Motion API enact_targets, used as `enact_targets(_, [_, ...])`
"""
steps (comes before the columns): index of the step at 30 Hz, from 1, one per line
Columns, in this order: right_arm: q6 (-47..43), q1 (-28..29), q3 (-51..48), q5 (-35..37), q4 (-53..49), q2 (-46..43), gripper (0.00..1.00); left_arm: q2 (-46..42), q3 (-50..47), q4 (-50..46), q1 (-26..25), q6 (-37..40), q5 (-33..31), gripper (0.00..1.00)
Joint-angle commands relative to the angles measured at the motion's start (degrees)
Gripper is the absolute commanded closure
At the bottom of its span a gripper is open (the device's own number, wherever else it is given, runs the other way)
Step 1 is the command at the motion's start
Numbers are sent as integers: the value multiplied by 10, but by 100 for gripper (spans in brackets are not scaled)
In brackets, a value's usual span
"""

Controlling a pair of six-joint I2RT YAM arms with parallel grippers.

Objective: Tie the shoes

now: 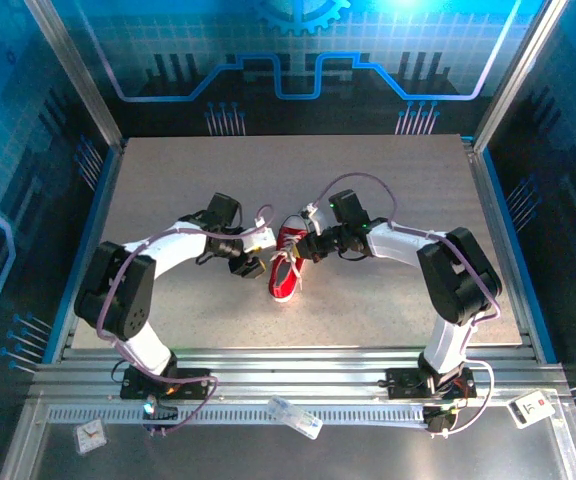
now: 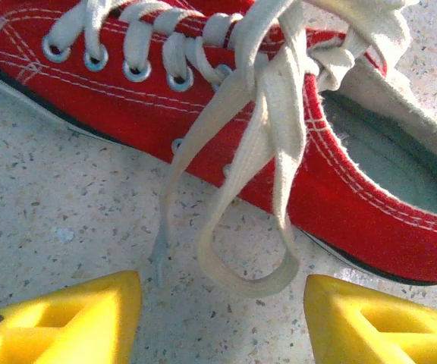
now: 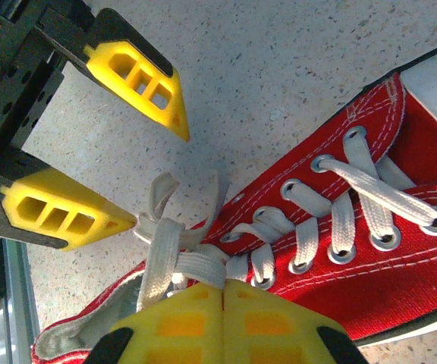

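At the middle of the counter [image 1: 388,190], the right tool [image 3: 224,288] clamped the laces [image 3: 180,262] of the shoe [image 3: 400,299] (probably to hold them taut); the left tool [image 2: 222,282] gaped at a loose loop, ready to grab.

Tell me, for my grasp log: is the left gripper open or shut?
Open: left gripper fingers stand wide apart, flanking the lace loop.

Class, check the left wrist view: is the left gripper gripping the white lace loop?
No, the left gripper has its fingers wide apart, and the lace loop hangs untouched off the side of the shoe.
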Motion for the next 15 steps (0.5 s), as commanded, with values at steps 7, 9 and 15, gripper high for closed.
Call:
enact_targets(7, [-13,4,18,4,-15,14,100,33,22,-29,-38,-10,-17,40])
enact_targets(9, [-13,4,19,6,-17,15,100,36,24,-23,-40,-18,-23,45])
enact_targets(15, [-18,4,37,14,-38,21,100,2,46,-72,-47,-46,-28,94])
